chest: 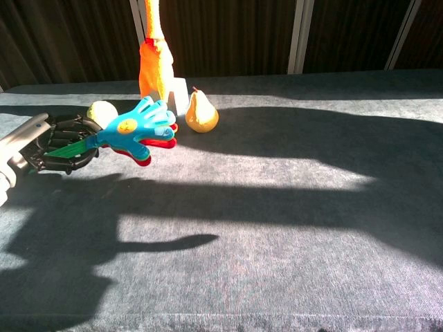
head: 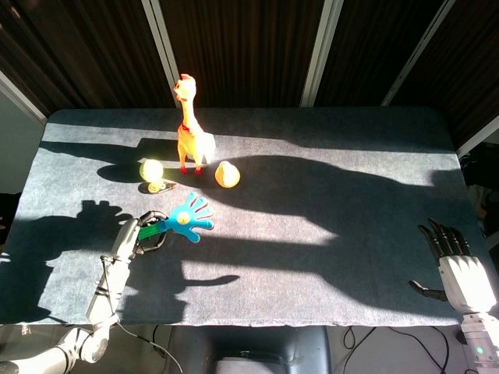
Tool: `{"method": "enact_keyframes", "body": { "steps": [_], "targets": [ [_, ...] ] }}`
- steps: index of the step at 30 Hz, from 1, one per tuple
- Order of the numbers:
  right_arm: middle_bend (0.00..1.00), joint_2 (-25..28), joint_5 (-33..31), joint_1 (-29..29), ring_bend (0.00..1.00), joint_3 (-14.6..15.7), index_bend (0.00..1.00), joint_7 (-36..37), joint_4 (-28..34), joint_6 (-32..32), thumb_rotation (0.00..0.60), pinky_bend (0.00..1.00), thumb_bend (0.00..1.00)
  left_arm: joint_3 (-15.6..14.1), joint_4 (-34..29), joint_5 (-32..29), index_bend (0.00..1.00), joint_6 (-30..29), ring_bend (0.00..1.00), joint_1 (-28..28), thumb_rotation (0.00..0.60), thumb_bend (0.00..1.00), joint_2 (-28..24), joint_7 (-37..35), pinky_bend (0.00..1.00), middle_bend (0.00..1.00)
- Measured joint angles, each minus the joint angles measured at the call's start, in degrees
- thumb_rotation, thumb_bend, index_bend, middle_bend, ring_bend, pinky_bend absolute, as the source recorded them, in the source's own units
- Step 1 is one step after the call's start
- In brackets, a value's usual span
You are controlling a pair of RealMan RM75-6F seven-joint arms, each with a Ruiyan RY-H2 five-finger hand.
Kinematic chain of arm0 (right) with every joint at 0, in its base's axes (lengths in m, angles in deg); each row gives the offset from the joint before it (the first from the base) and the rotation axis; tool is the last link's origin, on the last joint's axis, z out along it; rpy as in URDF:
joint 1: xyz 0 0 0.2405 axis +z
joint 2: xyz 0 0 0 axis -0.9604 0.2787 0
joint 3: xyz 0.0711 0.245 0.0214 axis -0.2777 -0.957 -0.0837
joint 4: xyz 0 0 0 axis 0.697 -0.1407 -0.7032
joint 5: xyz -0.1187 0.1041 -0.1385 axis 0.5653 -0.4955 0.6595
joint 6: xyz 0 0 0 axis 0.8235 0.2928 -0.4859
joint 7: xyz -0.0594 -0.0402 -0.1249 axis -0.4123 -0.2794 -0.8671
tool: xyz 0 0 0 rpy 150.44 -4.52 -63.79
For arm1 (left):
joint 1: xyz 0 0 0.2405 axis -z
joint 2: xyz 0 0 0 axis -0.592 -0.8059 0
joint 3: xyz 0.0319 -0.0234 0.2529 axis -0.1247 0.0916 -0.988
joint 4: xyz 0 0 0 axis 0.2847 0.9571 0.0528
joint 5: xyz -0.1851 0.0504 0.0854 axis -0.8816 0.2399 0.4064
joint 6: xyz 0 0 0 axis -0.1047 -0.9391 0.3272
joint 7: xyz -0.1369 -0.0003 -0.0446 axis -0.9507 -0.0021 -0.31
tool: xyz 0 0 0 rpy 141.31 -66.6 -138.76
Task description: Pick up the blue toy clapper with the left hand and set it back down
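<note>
I have the left hand [head: 136, 236] at the lower left of the head view, fingers wrapped around the green handle [chest: 75, 146] of the blue toy clapper [head: 189, 217]. In the chest view the clapper sits in the upper left, its blue palm tilted up and to the right with red layers [chest: 154, 146] showing beneath it; its shadow falls lower down on the grey table mat [head: 312, 257], so I read it as held off the surface. Just above it in the head view stand the rubber chicken [head: 189, 125], a yellow-green ball [head: 151, 169] to its left and a pear [head: 227, 174] to its right. My right hand [head: 456, 265] rests at the lower right edge of the head view, fingers spread apart and holding nothing.
</note>
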Motion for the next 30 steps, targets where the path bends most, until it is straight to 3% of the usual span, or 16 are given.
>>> {"method": "enact_keyframes", "body": {
  "steps": [4,14,18,21,24,28,30],
  "targets": [
    [0.0,0.01,0.14,0.12,0.0,0.15,0.0,-0.04,0.03,0.33,0.562,0.0,0.0,0.1,-3.61,1.69,0.87,-1.91,0.7,-0.1,0.6,0.54,-2.99,-12.24,0.82,0.82],
    [0.0,-0.29,0.25,0.35,0.0,0.35,0.0,-0.36,0.03,0.9,0.561,0.0,0.0,1.35,-14.1,6.29,0.87,-11.11,0.71,-1.06,0.6,0.56,-15.26,-61.08,0.82,0.83],
    [0.0,-0.44,0.12,0.45,0.0,0.4,0.0,-0.65,0.1,1.18,0.563,0.0,0.0,0.49,-14.31,8.73,0.87,-13.38,0.72,-1.13,0.6,0.55,-17.59,-73.8,0.83,0.83],
    [0.0,-0.47,0.26,0.43,0.0,0.48,0.0,-0.79,0.2,1.13,0.562,0.0,0.0,-0.9,-13.08,10.72,0.87,-12.98,0.73,-0.83,0.6,0.54,-18.0,-77.01,0.84,0.84],
    [0.0,-0.44,0.47,0.43,0.0,0.58,0.0,-0.69,0.19,1.08,0.562,0.0,0.0,-2.57,-11.41,12.54,0.87,-11.18,0.74,-0.34,0.6,0.54,-18.03,-74.48,0.85,0.84],
    [0.0,-0.43,0.45,0.55,0.0,0.65,0.0,-0.51,0.15,1.42,0.564,0.0,0.0,-4.53,-9.65,14.05,0.87,-7.51,0.74,0.39,0.6,0.54,-18.0,-62.63,0.85,0.84],
    [0.0,-0.39,0.52,0.58,0.0,0.69,0.0,-0.45,0.16,1.44,0.565,0.0,0.0,-5.39,-9.02,14.43,0.87,-5.38,0.74,0.77,0.6,0.54,-18.05,-52.33,0.85,0.84]
  ]
}}
